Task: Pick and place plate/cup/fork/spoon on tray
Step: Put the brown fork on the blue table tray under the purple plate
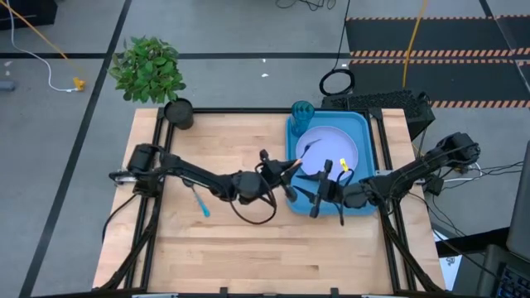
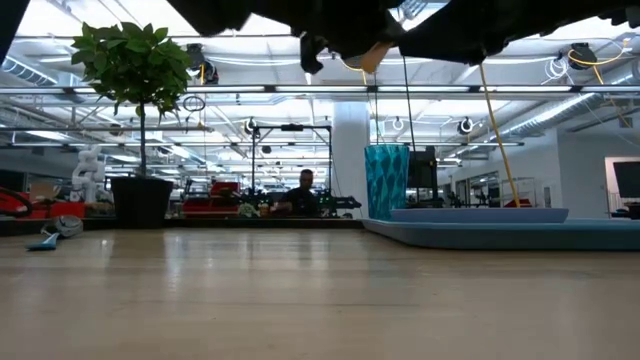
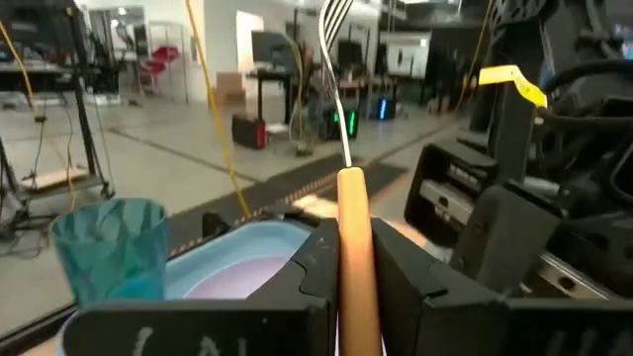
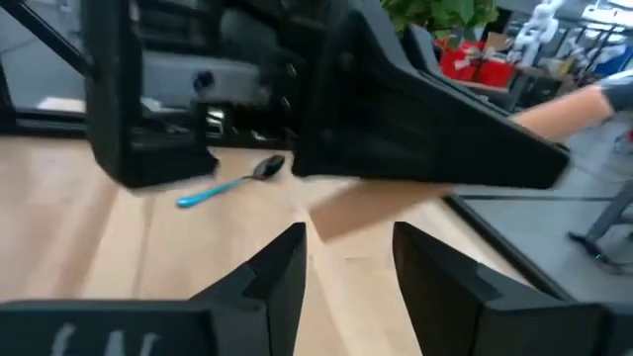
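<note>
The orange-handled fork (image 3: 348, 213) is held in my left gripper (image 1: 286, 170) and hangs over the left rim of the blue tray (image 1: 364, 124). On the tray lies the lavender plate (image 1: 331, 145), and the teal cup (image 1: 302, 111) stands upright in the tray's far left corner. The blue-handled spoon (image 1: 199, 201) lies flat on the wooden table under my left arm. My right gripper (image 1: 315, 189) hovers open over the tray's near left part, close to the left gripper, with nothing between its fingers (image 4: 287, 262). My left gripper pinches the fork's orange handle (image 3: 354, 267) between its two fingers. The gripper comes level from the table's left. The fork lies along the fingers, its silvery tines (image 3: 336, 18) sticking out ahead and slanting upward. The fork is lifted clear of tray and table.
A dark pot (image 1: 178, 112) with a green plant (image 1: 149, 68) stands at the table's far left corner. Bare wood stretches over the table's near half and left side. The two arms nearly meet at the tray's left rim.
</note>
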You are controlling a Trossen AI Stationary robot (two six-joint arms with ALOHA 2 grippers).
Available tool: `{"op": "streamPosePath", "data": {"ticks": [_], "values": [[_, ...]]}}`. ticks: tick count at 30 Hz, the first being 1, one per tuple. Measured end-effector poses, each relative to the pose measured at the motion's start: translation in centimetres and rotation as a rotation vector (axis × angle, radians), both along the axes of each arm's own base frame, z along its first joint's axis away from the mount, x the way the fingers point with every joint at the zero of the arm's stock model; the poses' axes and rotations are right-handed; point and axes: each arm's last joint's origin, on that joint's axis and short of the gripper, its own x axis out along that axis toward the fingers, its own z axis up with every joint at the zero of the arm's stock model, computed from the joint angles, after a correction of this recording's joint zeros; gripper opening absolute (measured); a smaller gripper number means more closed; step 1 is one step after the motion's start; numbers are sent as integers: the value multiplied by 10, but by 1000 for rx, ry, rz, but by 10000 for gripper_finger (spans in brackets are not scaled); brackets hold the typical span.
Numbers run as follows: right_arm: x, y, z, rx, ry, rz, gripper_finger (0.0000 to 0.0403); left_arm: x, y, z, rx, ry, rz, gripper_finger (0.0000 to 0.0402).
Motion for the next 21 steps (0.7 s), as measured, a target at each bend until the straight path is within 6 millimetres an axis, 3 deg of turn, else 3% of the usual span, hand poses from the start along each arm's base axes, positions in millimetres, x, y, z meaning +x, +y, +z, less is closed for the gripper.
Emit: {"op": "streamPosePath", "data": {"ticks": [13, 21], "values": [[0, 1, -2, 58, 1, 40, 221, 12, -2, -23, 24, -195, -101, 40], [0, 1, -2, 68, -2, 39, 225, 12, -5, -23, 87, -166, -109, 39]]}}
